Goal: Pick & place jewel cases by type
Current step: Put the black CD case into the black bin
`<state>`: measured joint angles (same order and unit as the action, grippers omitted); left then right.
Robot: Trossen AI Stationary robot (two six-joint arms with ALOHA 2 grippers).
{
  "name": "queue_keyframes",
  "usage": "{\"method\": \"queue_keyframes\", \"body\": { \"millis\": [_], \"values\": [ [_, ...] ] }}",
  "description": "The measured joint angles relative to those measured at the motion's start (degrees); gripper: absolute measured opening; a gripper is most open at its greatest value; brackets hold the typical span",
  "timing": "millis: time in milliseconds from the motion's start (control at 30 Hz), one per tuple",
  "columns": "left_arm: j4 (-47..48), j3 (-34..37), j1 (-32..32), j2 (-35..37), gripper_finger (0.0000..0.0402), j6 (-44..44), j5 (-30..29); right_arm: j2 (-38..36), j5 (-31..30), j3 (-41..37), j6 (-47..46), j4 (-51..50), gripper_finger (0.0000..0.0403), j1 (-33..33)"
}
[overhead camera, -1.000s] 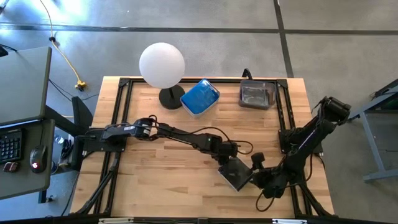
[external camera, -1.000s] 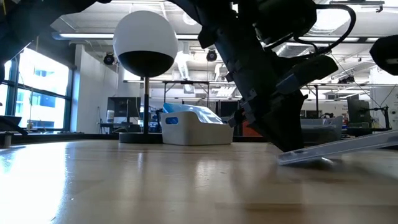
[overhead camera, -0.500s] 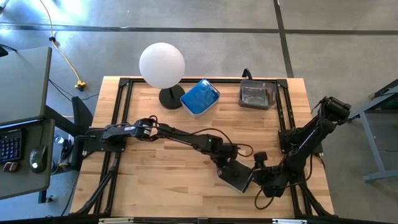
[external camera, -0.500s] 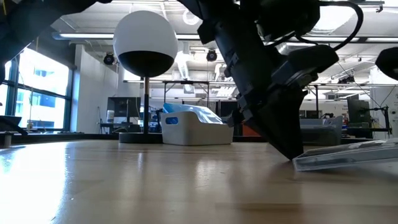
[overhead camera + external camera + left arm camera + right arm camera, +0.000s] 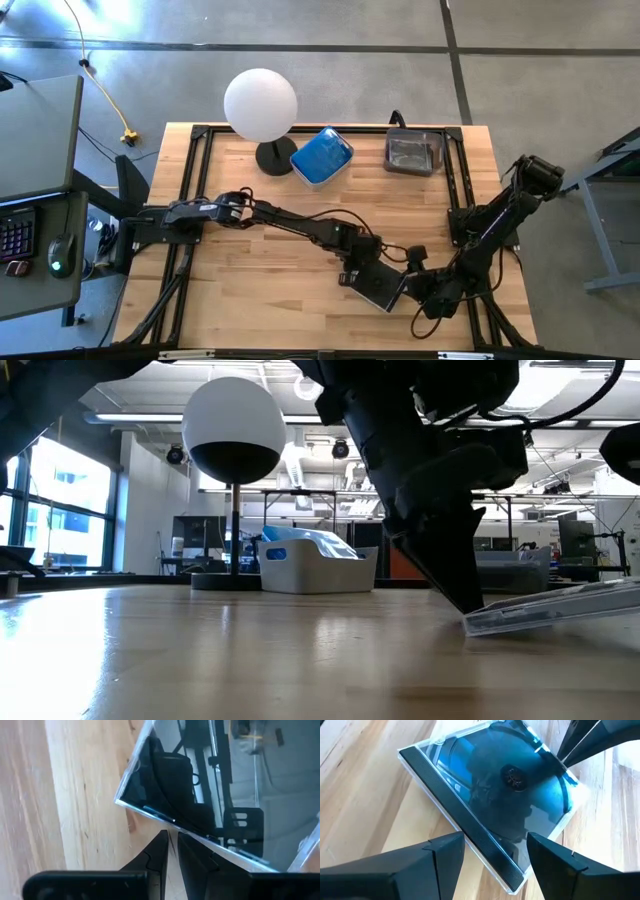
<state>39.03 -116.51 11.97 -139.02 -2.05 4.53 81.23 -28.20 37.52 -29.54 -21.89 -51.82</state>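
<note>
One jewel case (image 5: 380,287), clear with a dark inside, lies on the table near its near right corner. In the low view the jewel case (image 5: 560,605) is tilted, its lower edge on the wood. My left gripper (image 5: 352,268) reaches across from the left and is shut, its tips at that lower edge. My right gripper (image 5: 408,287) is open on the case's other side. In the right wrist view its fingers (image 5: 445,855) stand on either side of the case's near corner (image 5: 515,880). My left gripper has its shut fingertips (image 5: 165,837) against the case's edge (image 5: 170,820), slanting down from the far left. That edge (image 5: 475,622) rests on the table and the opposite side rises toward the right gripper. My right gripper: I cannot tell whether its fingers touch the case.
At the far edge stand a lamp with a white globe (image 5: 260,105), a white tub of blue cases (image 5: 322,155) and a dark tub of clear cases (image 5: 413,152). Black frame rails (image 5: 455,180) run along the table's sides. Bare wood lies at the table's middle and left.
My left gripper has turned and risen a little, staying at the case's edge. The case has shifted slightly toward the near edge. Its raised side stayed up at about the same tilt.
</note>
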Motion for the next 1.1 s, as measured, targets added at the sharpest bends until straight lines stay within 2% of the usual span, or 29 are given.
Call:
{"method": "queue_keyframes", "body": {
  "millis": [267,433,700,833,1100],
  "values": [
    [0.2,0.0,1.1,0.0,0.0043,7.7,-0.4,-0.4,0.6,0.0,1.6,-1.2,0.0208,0.0],
    [0.2,0.0,1.7,0.0,0.0043,7.5,0.2,-3.7,-1.9,0.0,6.3,-0.8,0.0208,0.0],
    [-3.9,0.1,2.2,-0.1,0.0043,1.6,3.4,-10.2,-3.9,0.0,18.1,5.6,0.0208,0.1],
    [-9.5,0.3,2.7,-0.4,0.0043,0.5,3.9,-10.3,-2.5,0.2,22.8,6.6,0.0208,0.1],
    [-15.2,-0.1,3.7,-1.0,0.0043,0.4,3.2,-10.2,-7.5,0.1,25.3,5.3,0.0208,1.7]
  ]
}}
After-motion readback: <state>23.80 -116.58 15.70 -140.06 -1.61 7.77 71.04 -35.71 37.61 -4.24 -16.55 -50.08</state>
